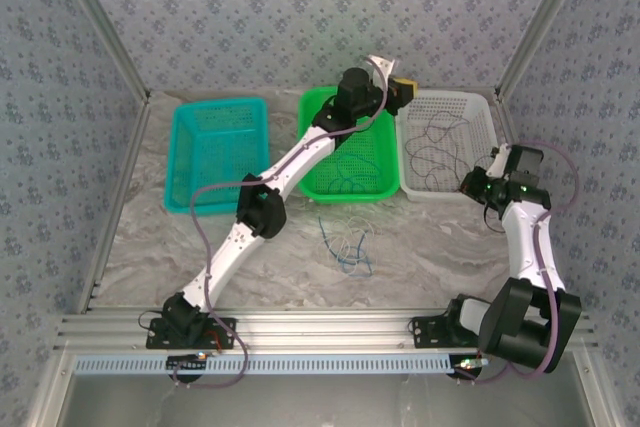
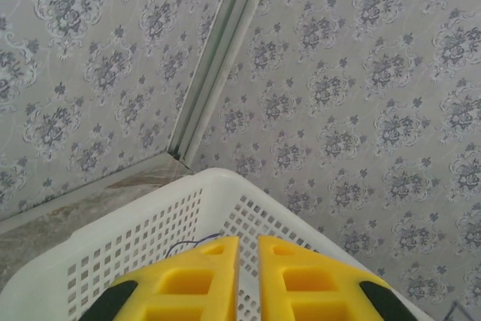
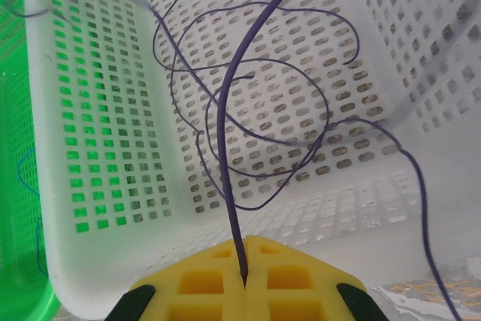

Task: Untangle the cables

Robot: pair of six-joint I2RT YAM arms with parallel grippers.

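Several thin dark purple cables (image 3: 255, 125) lie looped in the white basket (image 3: 150, 249). My right gripper (image 3: 246, 242) is shut on one of them; that strand rises straight from the fingertips over the basket. From above, the right gripper (image 1: 472, 185) sits at the white basket's (image 1: 450, 95) near right corner. The left gripper (image 2: 248, 240) hovers over the basket's (image 2: 218, 180) far corner, jaws a narrow slit apart with nothing between them; a thin dark strand (image 2: 188, 246) runs beside its left finger. A small blue and pale tangle (image 1: 347, 245) lies on the table. Another blue cable (image 1: 350, 179) rests in the green basket (image 1: 345, 198).
A teal basket (image 1: 220, 104) stands at the back left, beside the green one. The left arm (image 1: 290, 172) stretches diagonally across the green basket. Patterned walls close in the table on three sides, with a metal corner post (image 2: 218, 73) just behind the white basket.
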